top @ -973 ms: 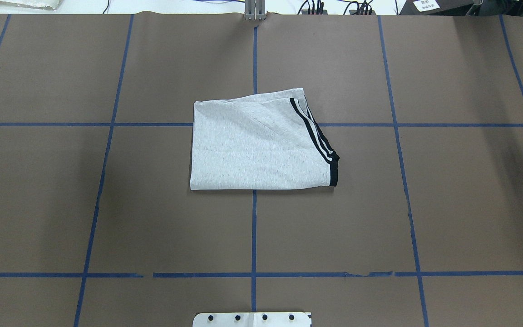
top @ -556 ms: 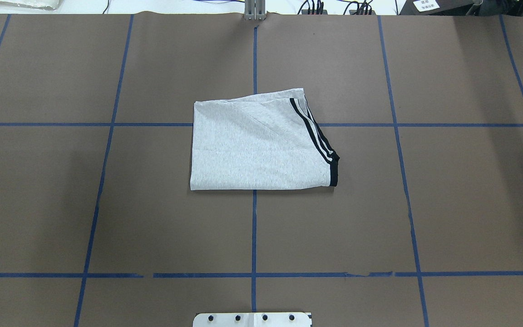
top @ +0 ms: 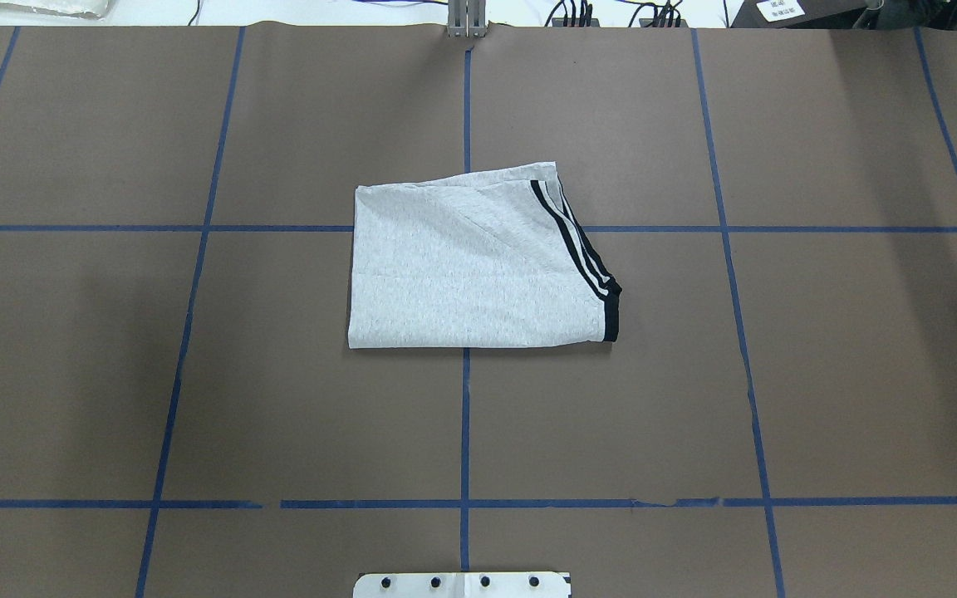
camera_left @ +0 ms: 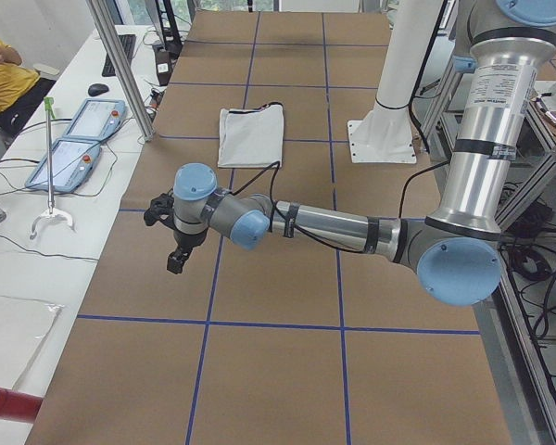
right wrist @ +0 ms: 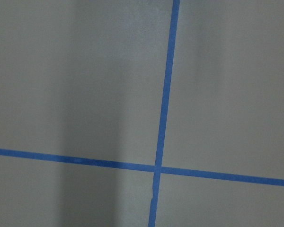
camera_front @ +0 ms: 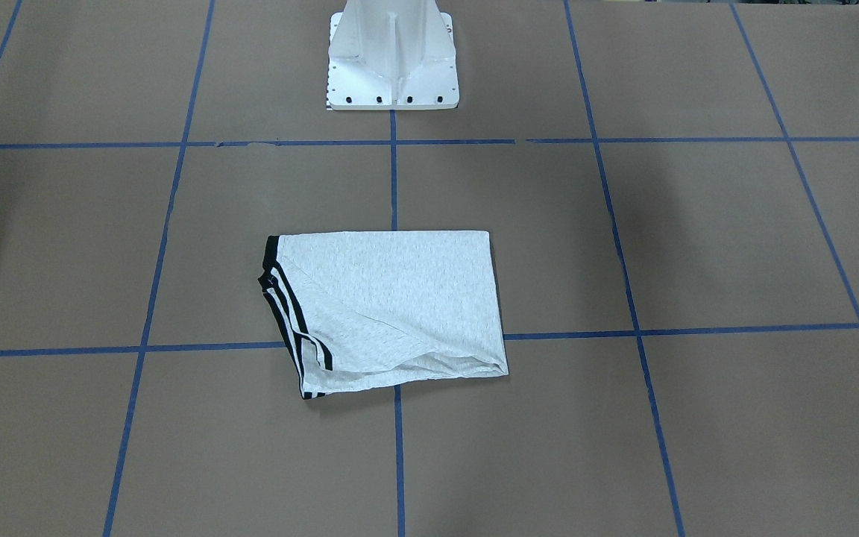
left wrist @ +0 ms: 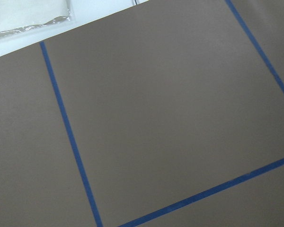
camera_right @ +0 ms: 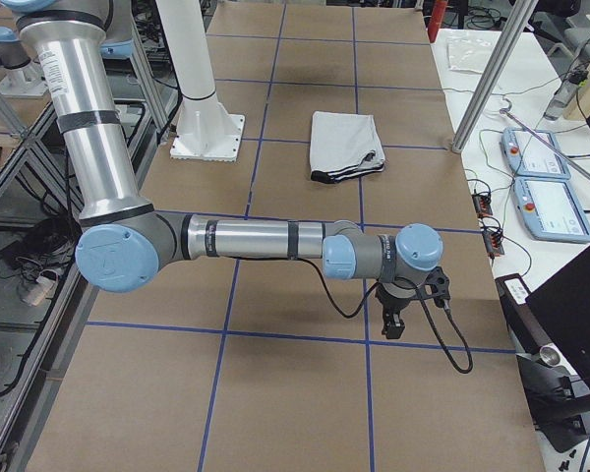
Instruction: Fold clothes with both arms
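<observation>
**A:** Front-facing view first. Where was the T-shirt (camera_front: 388, 309)?

**B:** In the centre of the frame, flat on the brown paper-covered table (camera_front: 698, 246). It was folded to a rough rectangle, with black stripes (camera_front: 291, 321) down its left edge and loose layers showing along the lower edge. The white pedestal (camera_front: 392, 67) stood at top middle. No gripper showed.

**A:** And overhead?

**B:** The same bundle lay mid-frame, stripes on its right side, across the crossing of the blue tape lines (top: 464, 415). No arms showed there either.

**A:** The left side view?

**B:** The left arm (camera_left: 334, 222) reached low across the middle. The left gripper (camera_left: 176, 264) hung over bare paper at middle left, well apart from the shirt at upper centre. Its jaws were parted wide.

**A:** And the right side view?

**B:** The right arm (camera_right: 256, 239) lay level. The right gripper (camera_right: 392, 327) was right of centre, well apart from the shirt, and again its jaws stood wide open.

**A:** The wrist cameras?

**B:** Only matte paper and tape. The left one also showed clear plastic (left wrist: 28, 16) at upper left.

**A:** How would the shirt handle?

**B:** I'd judge it light, soft, limp knit, so it would sag and the layers would slide. I'd pinch two corners of one short edge, through every layer, one gripper on each.
</observation>
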